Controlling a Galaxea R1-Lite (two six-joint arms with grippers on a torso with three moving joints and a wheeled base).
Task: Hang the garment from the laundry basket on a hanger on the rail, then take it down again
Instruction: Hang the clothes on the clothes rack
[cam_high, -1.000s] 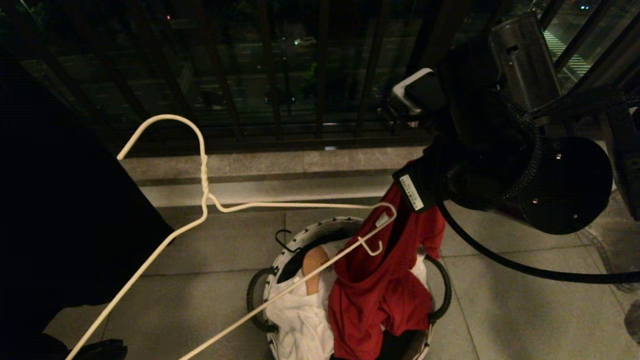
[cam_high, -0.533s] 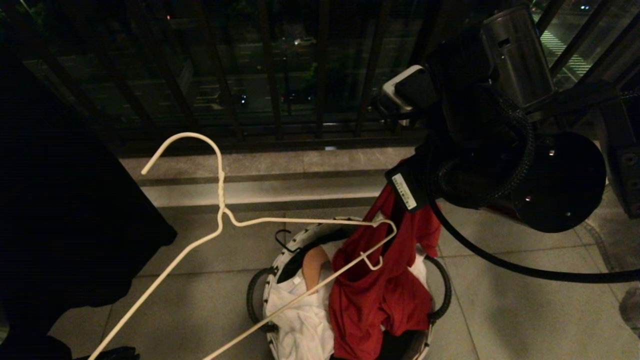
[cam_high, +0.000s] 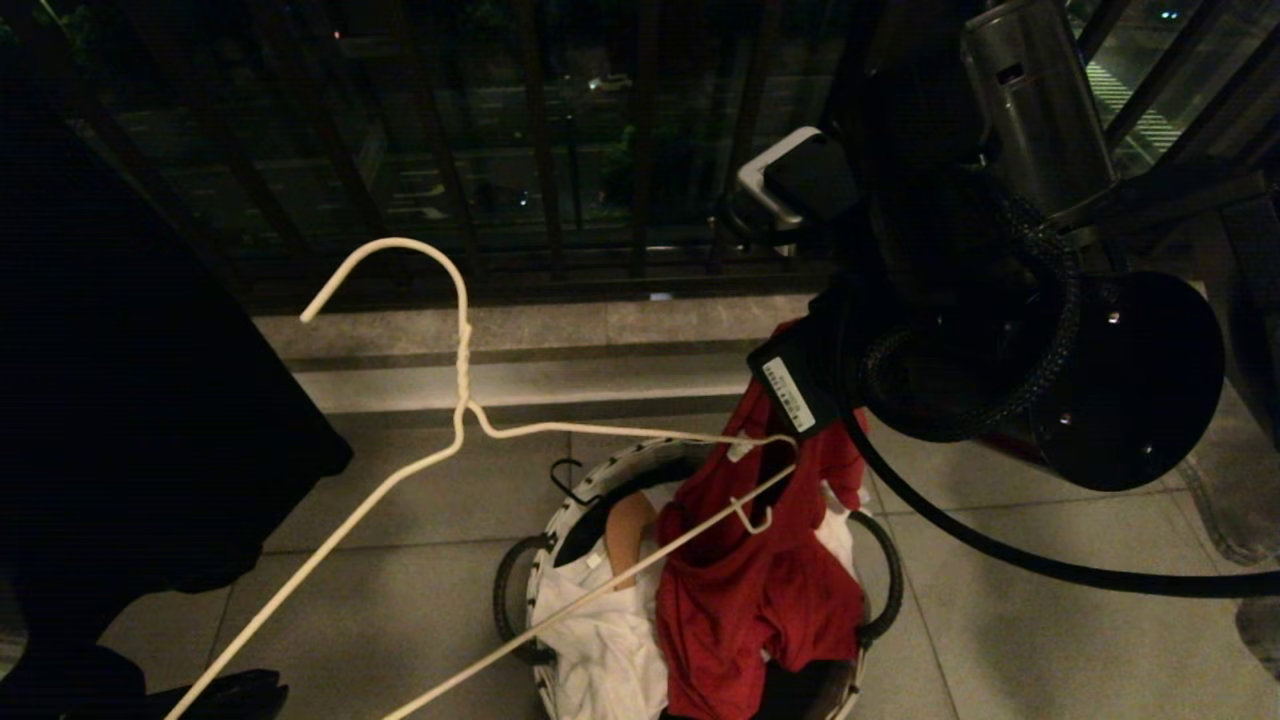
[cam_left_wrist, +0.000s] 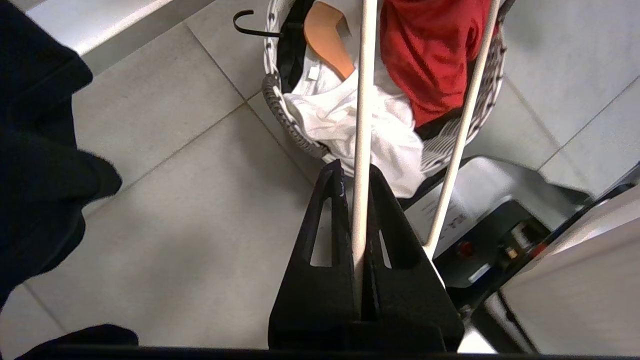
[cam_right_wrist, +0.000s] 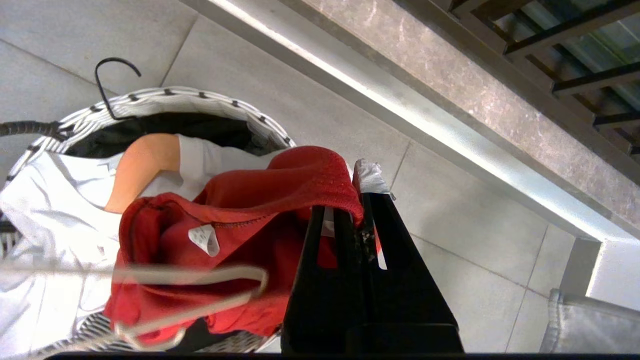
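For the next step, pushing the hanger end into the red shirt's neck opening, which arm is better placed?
Left. The left gripper is shut on the hanger, whose far end already lies at the garment. The right gripper is shut on the collar, holding it above the laundry basket.

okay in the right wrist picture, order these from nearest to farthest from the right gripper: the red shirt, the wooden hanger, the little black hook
1. Red shirt: pinched in the right gripper.
2. Wooden hanger: in the basket, past the shirt.
3. Black hook: over the basket's far rim.
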